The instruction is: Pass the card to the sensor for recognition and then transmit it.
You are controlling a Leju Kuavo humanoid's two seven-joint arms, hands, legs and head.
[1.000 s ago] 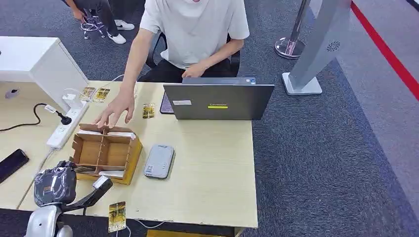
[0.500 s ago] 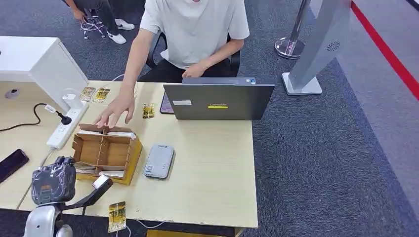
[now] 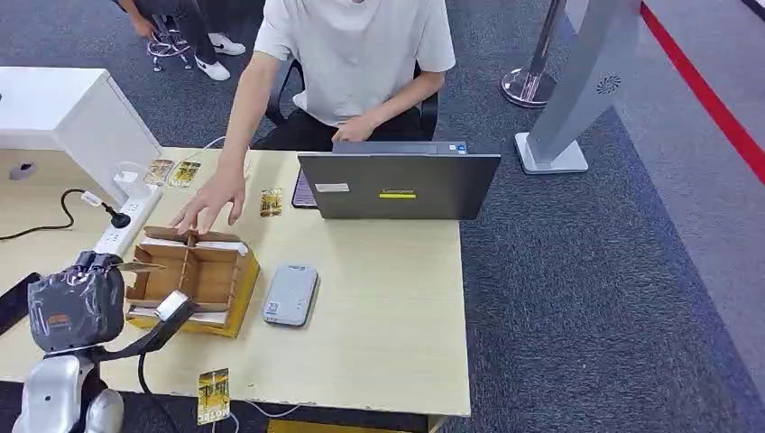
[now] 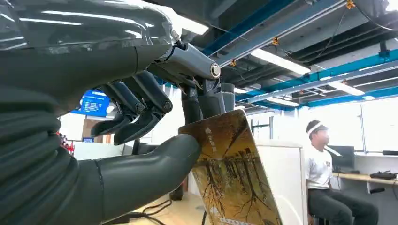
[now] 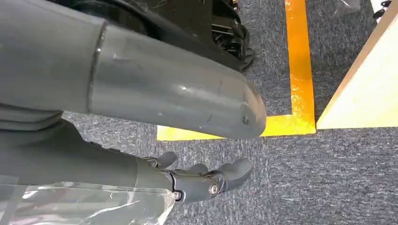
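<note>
My left hand, wrapped in clear film, hovers over the table's left front, beside the near-left corner of a cardboard divider box. In the left wrist view the thumb and fingers pinch a gold card printed with trees, held upright. In the head view the same card shows edge-on, pointing toward the box. The grey card sensor lies flat on the table just right of the box. My right hand hangs over the carpet beside the table, holding nothing, fingers loosely extended.
A person sits behind the table, one hand on the box's far edge. A laptop stands at the back. Loose cards lie near the front edge, by the laptop and at the back left. A power strip and black phone sit left.
My left hand has risen and moved left and away from the front edge, carrying the card up beside the box's near-left corner. The person's hand stays on the box.
</note>
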